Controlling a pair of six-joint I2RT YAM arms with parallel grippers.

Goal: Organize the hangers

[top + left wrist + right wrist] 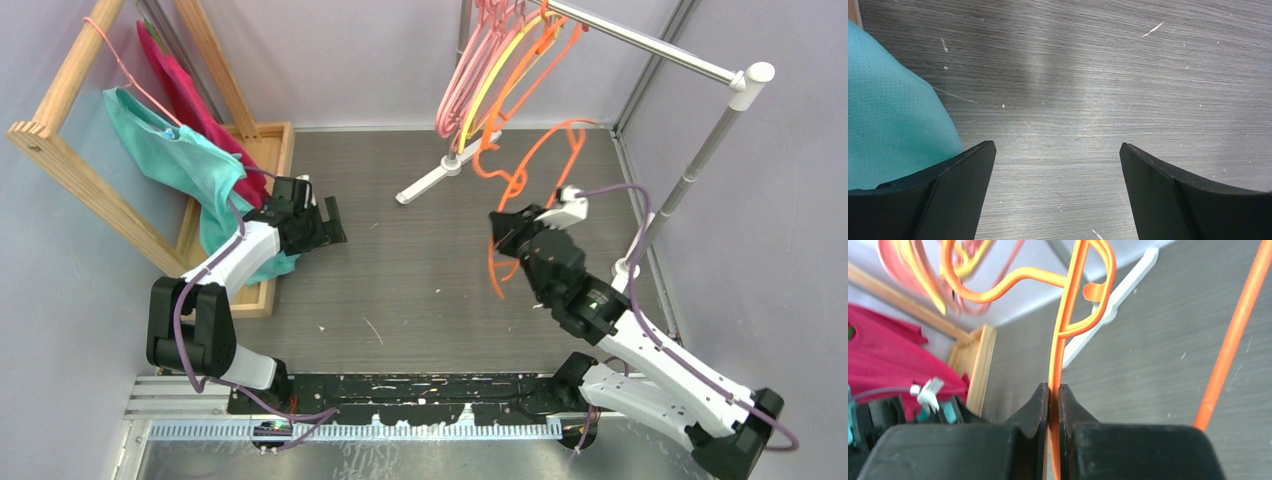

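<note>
Several pink, yellow and orange hangers hang on the metal rail at the back right. My right gripper is shut on one orange hanger and holds it up in the air below the rail. In the right wrist view the orange hanger runs up from between the shut fingertips, with the hung hangers behind. My left gripper is open and empty, low over the table beside the teal cloth. The left wrist view shows its open fingers over bare table.
A wooden rack with a wooden tray base stands at the left, holding a pink hanger draped with teal cloth and a red garment. The rail's white foot and white post base rest on the table.
</note>
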